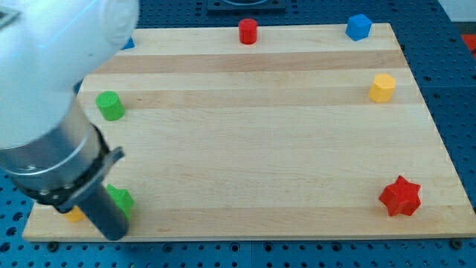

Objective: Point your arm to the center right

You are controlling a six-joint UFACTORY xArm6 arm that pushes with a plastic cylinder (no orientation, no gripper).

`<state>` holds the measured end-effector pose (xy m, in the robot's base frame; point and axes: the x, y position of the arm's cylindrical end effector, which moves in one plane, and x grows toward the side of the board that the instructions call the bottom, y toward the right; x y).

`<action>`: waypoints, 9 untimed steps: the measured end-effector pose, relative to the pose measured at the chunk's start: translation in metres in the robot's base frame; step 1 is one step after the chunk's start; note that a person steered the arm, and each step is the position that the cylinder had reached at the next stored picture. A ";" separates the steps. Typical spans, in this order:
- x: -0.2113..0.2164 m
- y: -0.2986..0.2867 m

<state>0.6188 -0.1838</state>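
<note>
Your tip (115, 237) sits bottom left touching the green block (121, 199), far from center right; no pincer fitted.

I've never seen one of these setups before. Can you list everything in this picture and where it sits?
Board: 1, pale wood, fills most of the view.
Red cylinder: 1, red, top edge, near the middle.
Blue block: 1, blue, top right corner.
Yellow block: 1, yellow, right edge, upper part.
Red star: 1, red, bottom right corner.
Green cylinder: 1, green, left side, upper part.
Green block: 1, green, bottom left, partly behind the rod.
Small blue piece: 1, blue, top left, mostly hidden by the arm.
Small yellow piece: 1, yellow, bottom left edge, mostly hidden.
My tip: 1, dark, bottom left, just below the green block.
</note>
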 end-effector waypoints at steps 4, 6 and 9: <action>0.000 0.050; -0.011 0.133; -0.145 0.332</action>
<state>0.4736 0.1486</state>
